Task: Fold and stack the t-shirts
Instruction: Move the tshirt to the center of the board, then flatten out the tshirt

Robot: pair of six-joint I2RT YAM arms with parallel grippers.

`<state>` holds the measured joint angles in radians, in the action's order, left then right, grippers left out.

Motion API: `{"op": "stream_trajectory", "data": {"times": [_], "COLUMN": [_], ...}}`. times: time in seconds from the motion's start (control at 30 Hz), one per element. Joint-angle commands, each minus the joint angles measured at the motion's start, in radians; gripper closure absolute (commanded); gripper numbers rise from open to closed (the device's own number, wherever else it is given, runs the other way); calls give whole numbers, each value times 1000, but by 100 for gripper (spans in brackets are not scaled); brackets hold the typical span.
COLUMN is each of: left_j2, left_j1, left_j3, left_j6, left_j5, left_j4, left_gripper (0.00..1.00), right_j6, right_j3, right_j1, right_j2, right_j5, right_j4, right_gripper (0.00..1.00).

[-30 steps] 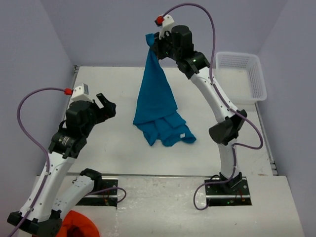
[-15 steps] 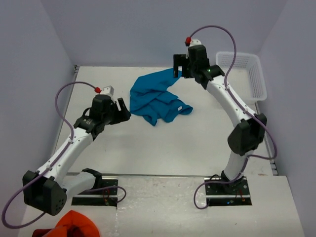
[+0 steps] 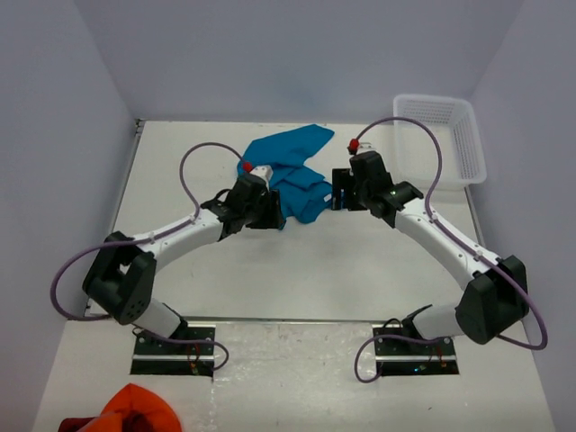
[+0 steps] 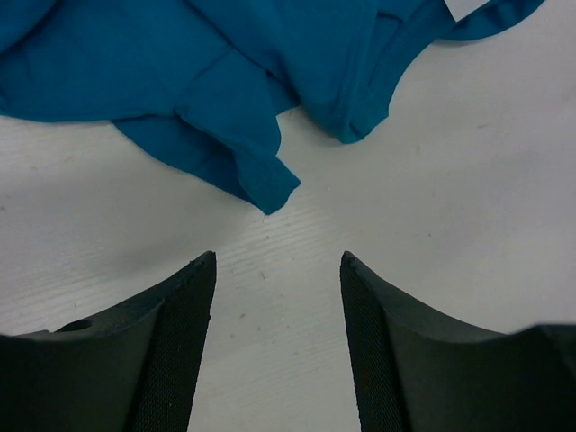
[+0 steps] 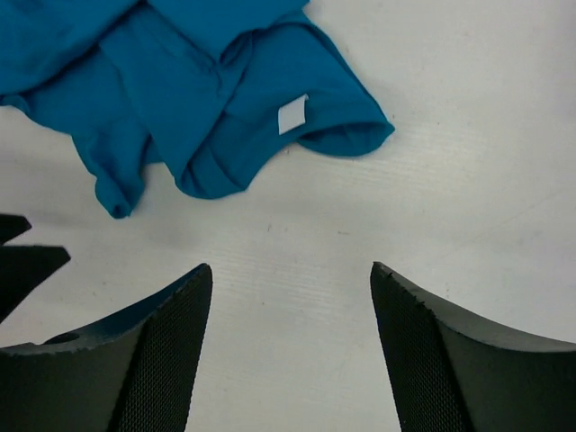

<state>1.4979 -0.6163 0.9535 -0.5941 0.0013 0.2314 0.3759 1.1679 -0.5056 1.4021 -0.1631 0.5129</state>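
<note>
One teal-blue t-shirt (image 3: 290,162) lies crumpled in a heap at the middle back of the table. My left gripper (image 3: 273,214) hovers low at its near left edge, open, with only bare table between the fingers (image 4: 277,261). The shirt (image 4: 225,63) fills the top of the left wrist view, one corner pointing toward the gap. My right gripper (image 3: 339,192) sits just right of the heap, open and empty (image 5: 291,267). In the right wrist view the shirt (image 5: 198,81) shows a white label (image 5: 292,115) near a sleeve opening.
A white plastic basket (image 3: 443,135) stands at the back right corner. An orange-red bunched cloth (image 3: 135,409) lies off the table at the bottom left. The left gripper's fingertips (image 5: 27,261) show at the left edge of the right wrist view.
The right gripper let go of the shirt it held high, and the shirt fell into a heap. Both arms came down to the table on either side of it. The left jaws narrowed somewhat.
</note>
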Motion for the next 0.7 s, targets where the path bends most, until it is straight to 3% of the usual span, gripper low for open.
{"op": "stream_trajectory", "data": {"times": [0.0, 0.13, 0.37, 0.67], "left_j2": [99, 183, 326, 352], "left_j1": [-13, -22, -23, -26], "left_j3": [109, 186, 304, 300], "left_j6": [-7, 8, 22, 4], "left_j5": [-61, -147, -147, -141], "left_j4": [-40, 0, 31, 62], "left_gripper": [41, 37, 35, 34], "right_j6": [49, 31, 15, 15], "right_j3": [-57, -118, -149, -166], "right_j1": [1, -1, -1, 1], "right_j2": [-113, -181, -239, -261], "right_j5": [36, 28, 5, -12], "right_j4": [-91, -100, -96, -112], "right_gripper": [28, 26, 25, 25]}}
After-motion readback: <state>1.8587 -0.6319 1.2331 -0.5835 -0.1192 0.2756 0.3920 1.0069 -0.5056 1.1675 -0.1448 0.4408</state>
